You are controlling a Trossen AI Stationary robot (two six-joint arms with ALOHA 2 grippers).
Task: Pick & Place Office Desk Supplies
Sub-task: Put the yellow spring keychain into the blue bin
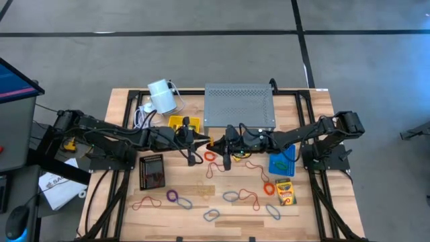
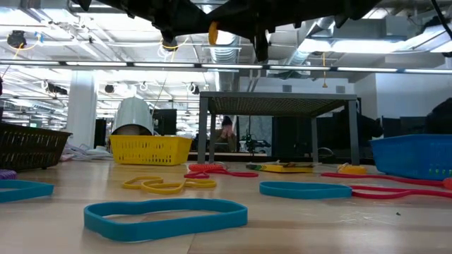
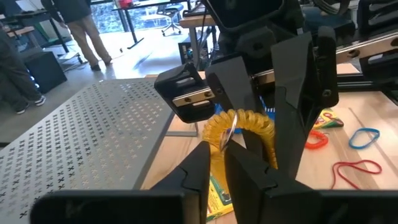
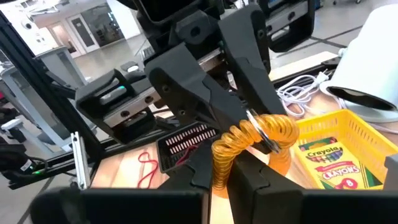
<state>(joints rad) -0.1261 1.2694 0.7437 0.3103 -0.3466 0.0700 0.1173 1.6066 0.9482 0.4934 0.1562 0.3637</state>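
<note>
Both grippers, left (image 3: 225,146) and right (image 4: 219,163), clamp yellow coil (image 3: 245,124) mid-air; grey shelf (image 1: 239,105) behind.

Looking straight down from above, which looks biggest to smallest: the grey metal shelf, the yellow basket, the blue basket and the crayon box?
1. Grey perforated shelf, clearly largest.
2. Yellow basket and blue basket: they look about alike, and arms cover part of each, so I won't rank them.
3. Crayon box, smallest.
</note>
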